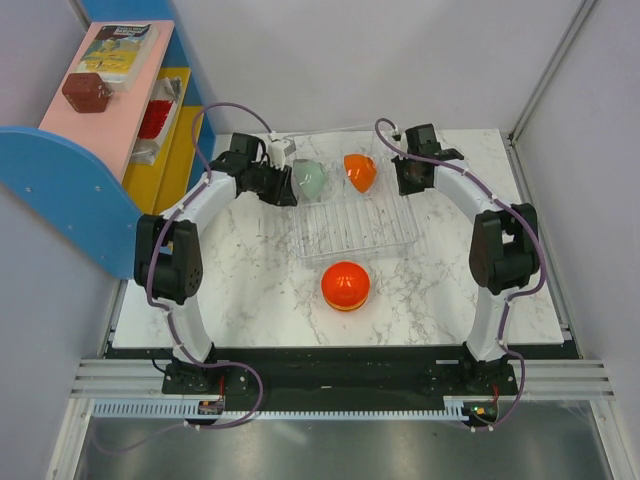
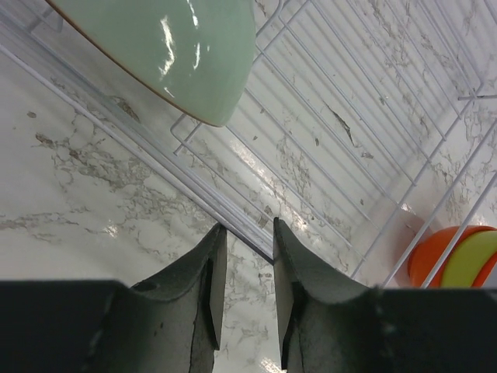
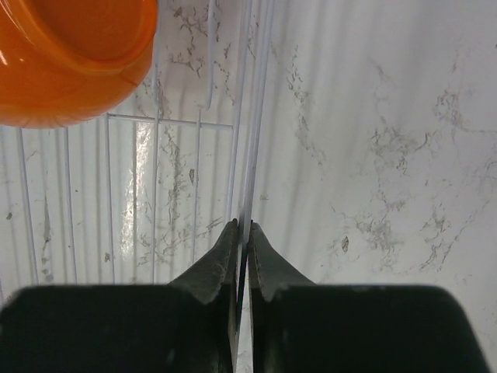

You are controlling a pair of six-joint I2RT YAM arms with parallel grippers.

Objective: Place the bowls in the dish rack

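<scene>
Marble table (image 1: 250, 290) holding dish rack (image 1: 355, 228) far centre; green bowl (image 1: 310, 180) and orange bowl (image 1: 358, 172) sitting along rack's far side. Right claw (image 3: 242, 225) pinching right rim, fully closed. Left claw (image 2: 247, 227) straddling left rim, slightly parted, gripping nothing. Likely steadying rack; next, fetching third bowl (image 1: 346, 285) lying near.

Bright, even light; mild glare.

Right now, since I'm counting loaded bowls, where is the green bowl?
Top view: the green bowl leans at the dish rack's far left corner, beside the left gripper, an orange bowl to its right.
</scene>
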